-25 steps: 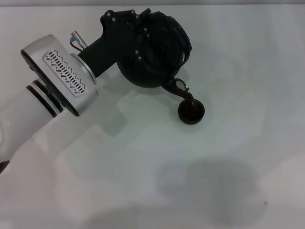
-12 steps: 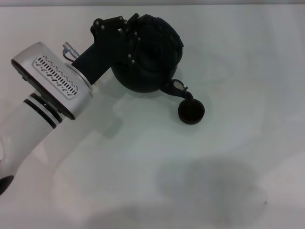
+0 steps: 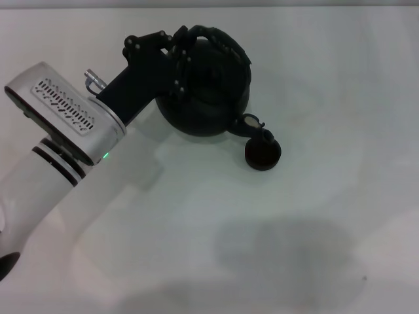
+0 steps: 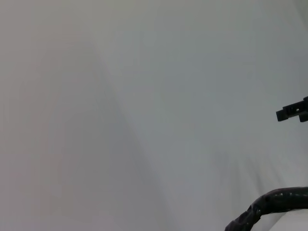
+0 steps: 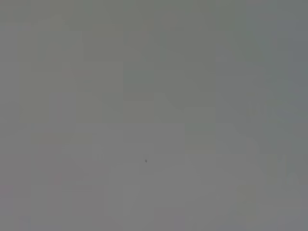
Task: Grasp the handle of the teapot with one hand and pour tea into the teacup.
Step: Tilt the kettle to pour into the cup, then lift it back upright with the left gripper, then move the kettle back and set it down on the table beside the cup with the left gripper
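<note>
The matte black teapot [image 3: 208,98] hangs tilted at the far middle of the white table in the head view. Its short spout [image 3: 249,123] points down at the near right, just over the rim of the small dark teacup [image 3: 263,154]. My left gripper [image 3: 181,60] comes in from the left and is shut on the arched black handle [image 3: 226,40]. A piece of the rough handle [image 4: 274,204] shows in the left wrist view. The right gripper is out of view, and the right wrist view shows only bare surface.
The white table [image 3: 308,229] spreads in front and to the right of the cup. My left arm's silver forearm [image 3: 65,118] crosses the left side of the head view. A faint shadow lies on the near middle of the table [image 3: 288,252].
My left arm has shifted a little to the left and rolled, turning the teapot with it. The handle now arches over the pot's far side. The spout stays by the cup.
</note>
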